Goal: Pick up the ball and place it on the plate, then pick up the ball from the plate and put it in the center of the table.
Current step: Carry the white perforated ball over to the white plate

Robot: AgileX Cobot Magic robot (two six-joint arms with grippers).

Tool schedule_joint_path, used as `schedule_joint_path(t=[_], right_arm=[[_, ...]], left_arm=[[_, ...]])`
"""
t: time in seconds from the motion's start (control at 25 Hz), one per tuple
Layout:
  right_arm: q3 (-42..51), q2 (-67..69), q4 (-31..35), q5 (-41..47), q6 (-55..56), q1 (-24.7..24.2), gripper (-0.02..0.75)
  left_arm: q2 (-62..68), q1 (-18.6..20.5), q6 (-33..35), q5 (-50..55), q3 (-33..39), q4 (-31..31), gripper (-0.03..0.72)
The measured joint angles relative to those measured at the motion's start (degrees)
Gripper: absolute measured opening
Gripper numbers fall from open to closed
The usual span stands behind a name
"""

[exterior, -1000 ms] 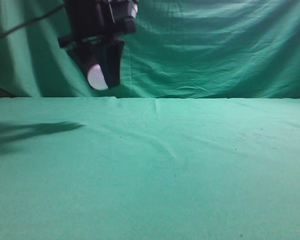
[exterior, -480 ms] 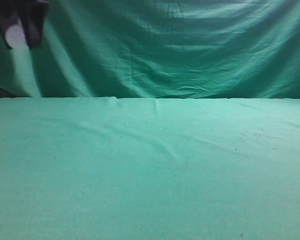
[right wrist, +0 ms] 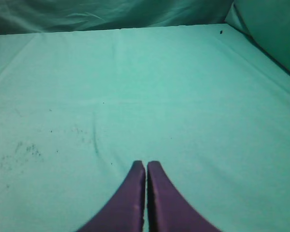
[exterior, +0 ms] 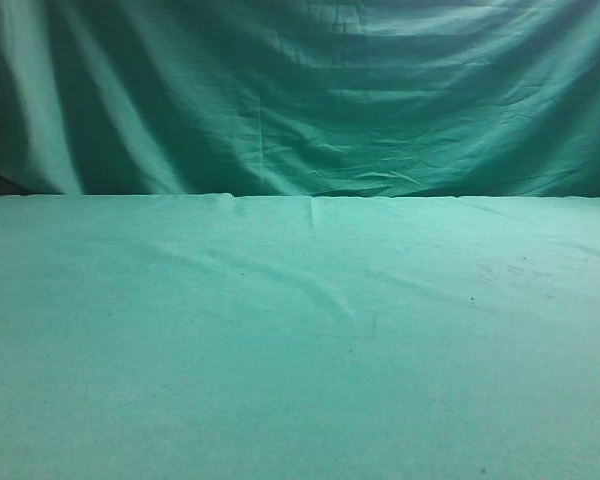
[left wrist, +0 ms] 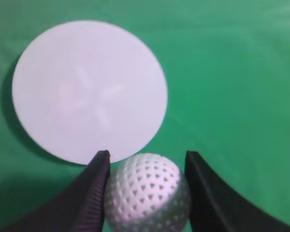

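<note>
Gripping the ball (left wrist: pixel 147 192), left pincer (left wrist: pixel 146 166) hangs just short of the plate (left wrist: pixel 89 89)

One ball (left wrist: pixel 147 193), pinned between my left gripper (left wrist: pixel 146 166) fingers. One plate (left wrist: pixel 89 91), round and white, just ahead of that gripper. One green table (exterior: pixel 300 340). Two grippers counted: my right gripper (right wrist: pixel 146 166) has its fingers pressed together.
</note>
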Motion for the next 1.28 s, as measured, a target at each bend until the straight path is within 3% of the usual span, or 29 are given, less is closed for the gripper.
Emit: schedule_joint_path(t=[0.28,0.4,0.76,1.0,1.28], right_arm=[[0.00,0.00,0.00,0.00,0.00,0.00,0.000],[0.00,0.00,0.00,0.00,0.00,0.00,0.000],[0.00,0.00,0.00,0.00,0.00,0.00,0.000],[0.00,0.00,0.00,-0.70,0.00,0.00,0.000],[0.00,0.00,3.59,-21.46,0.00,0.00,0.000]], left_arm=[[-0.31,9.87,-0.07,-3.85,3.52,0.10,0.307],[-0.31,12.19,-0.07,-5.83,4.76,0.10,0.307],[-0.31,12.40,0.63,-11.39,4.76,-1.78,0.307],[0.18,12.40,4.67,-12.11,4.76,-4.53,0.307],[1.40,12.40,5.33,-12.01,4.76,-4.33,0.307]])
